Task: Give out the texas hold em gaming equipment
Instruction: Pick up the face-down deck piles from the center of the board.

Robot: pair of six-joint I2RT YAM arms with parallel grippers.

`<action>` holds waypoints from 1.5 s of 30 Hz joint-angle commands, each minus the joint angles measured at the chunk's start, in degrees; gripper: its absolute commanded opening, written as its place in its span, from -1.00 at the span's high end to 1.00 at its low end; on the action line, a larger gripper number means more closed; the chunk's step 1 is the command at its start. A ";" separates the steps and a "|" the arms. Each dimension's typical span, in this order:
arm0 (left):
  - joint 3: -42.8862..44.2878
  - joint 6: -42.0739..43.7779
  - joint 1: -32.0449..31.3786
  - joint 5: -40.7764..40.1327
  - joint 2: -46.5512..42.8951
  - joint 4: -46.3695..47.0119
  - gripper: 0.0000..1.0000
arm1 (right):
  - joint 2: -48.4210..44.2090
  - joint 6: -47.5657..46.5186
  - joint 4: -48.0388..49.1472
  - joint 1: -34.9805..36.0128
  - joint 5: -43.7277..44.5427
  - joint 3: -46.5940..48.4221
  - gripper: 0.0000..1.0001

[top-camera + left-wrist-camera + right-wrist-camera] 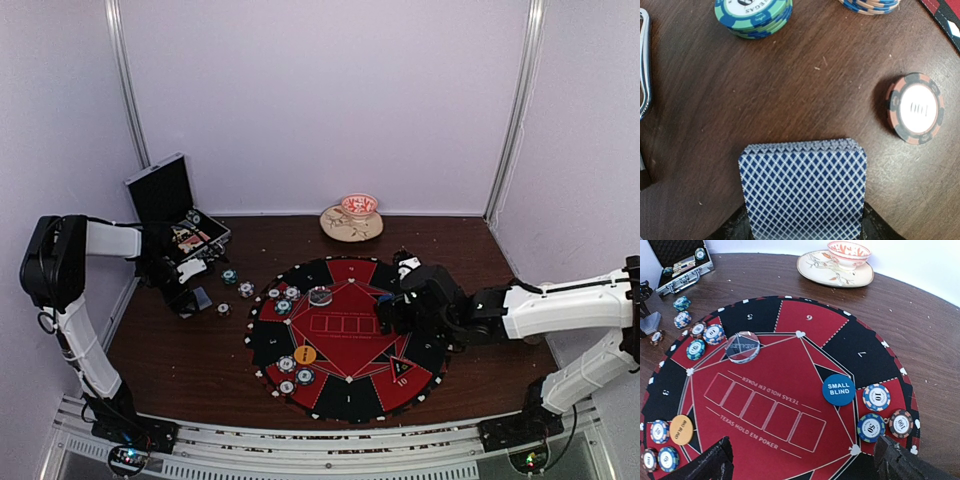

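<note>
My left gripper [802, 227] is shut on a deck of blue-diamond-backed playing cards [802, 187], held just above the wood table left of the mat; the deck shows in the top view [201, 297]. A 100 chip [915, 108] lies to its right and a green-blue chip stack [754, 15] lies ahead. My right gripper [802, 462] is open and empty over the mat [805, 315]. Before it lie the blue SMALL BLIND disc [838, 389], a 10 chip [876, 397], a 50 chip [871, 427], a 100 chip [901, 423], a clear dealer button [742, 346] and an orange disc [681, 429].
The open black case [160, 190] stands at the back left, close to my left arm. A plate with a bowl [352, 218] sits at the back centre. Loose chips [246, 289] lie between the case and the mat. More chips [296, 377] sit on the mat's near left.
</note>
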 commanded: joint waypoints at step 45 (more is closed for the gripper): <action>-3.79 0.53 -0.13 7.76 -10.30 -2.41 0.03 | 44.57 19.04 17.22 5.08 -32.73 44.32 -0.96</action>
